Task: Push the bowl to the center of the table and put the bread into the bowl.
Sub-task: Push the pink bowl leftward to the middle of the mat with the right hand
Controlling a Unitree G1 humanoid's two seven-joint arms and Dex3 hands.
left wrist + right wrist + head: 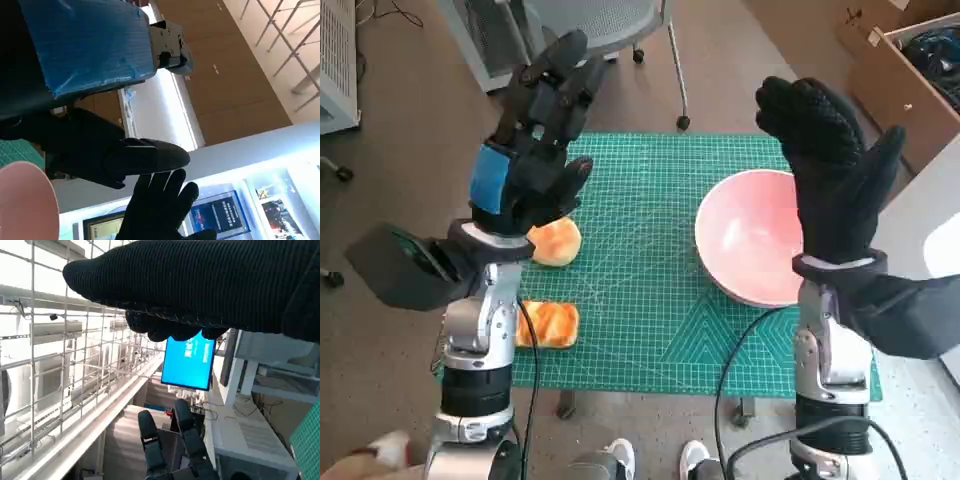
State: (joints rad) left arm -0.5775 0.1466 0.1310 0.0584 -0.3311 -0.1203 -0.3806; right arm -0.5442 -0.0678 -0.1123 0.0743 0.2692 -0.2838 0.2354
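A pink bowl sits on the right part of the green cutting mat, its right side hidden behind my right hand; its rim also shows in the left wrist view. A round bread roll lies at the mat's left, and a second flatter bread piece lies at the mat's front left edge. My left hand is raised above the roll, fingers spread, holding nothing. My right hand is raised upright over the bowl's right side, fingers apart and empty. Each wrist view catches the other hand: the right hand, the left hand.
An office chair base stands beyond the table's far edge. A wooden cabinet is at the far right, a white unit at the far left. A person's shoes show below the table's near edge.
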